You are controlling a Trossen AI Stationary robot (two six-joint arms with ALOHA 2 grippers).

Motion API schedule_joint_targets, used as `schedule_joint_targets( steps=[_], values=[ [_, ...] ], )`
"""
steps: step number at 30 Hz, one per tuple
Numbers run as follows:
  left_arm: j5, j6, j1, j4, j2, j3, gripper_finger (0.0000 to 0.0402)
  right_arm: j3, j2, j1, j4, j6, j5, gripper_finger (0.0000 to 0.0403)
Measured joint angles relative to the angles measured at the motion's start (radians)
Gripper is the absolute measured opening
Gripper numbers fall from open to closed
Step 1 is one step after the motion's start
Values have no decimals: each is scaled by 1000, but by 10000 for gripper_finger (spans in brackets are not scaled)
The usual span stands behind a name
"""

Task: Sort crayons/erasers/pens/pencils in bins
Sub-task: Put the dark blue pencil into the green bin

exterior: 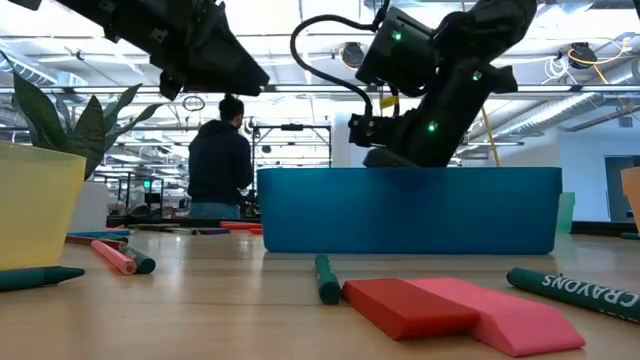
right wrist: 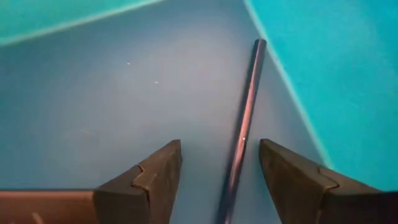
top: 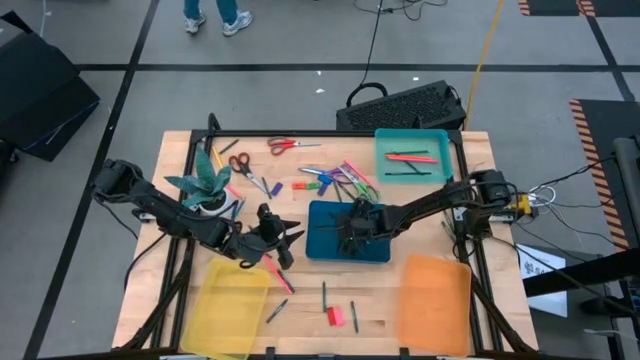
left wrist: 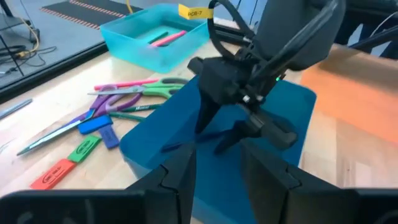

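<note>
My right gripper (top: 352,235) reaches down into the dark blue bin (top: 325,245), open. A dark pen (right wrist: 249,93) lies flat on the bin floor along one wall, running between the fingers without touching them. My left gripper (top: 284,236) hovers open and empty just left of that bin, by the far right corner of the yellow bin (top: 228,305). A red eraser (exterior: 410,305) and a pink eraser (exterior: 520,322) lie side by side on the table near the front. The teal bin (top: 412,155) holds a few sticks. The orange bin (top: 435,300) sits at the near right.
A potted plant (top: 205,188) stands beside my left arm. Two pairs of scissors (top: 290,146), pens, crayons and red, green and blue erasers (left wrist: 84,148) are scattered at the far middle. Loose crayons (exterior: 327,280) lie between the yellow and orange bins. A person (exterior: 220,160) stands in the room behind.
</note>
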Motion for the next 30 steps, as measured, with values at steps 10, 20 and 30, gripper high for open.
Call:
schedule_joint_targets(
  steps=[10,20,30],
  values=[
    [0,-31,-3,31,-3,0,124,0,6,0,-68,19,-1,129],
    [0,5,-27,26,-88,1,124,-2,-2,6,-68,-27,5,24],
    [-1,59,-37,15,-170,1,124,-8,-157,60,-104,-81,-12,20]
  ],
)
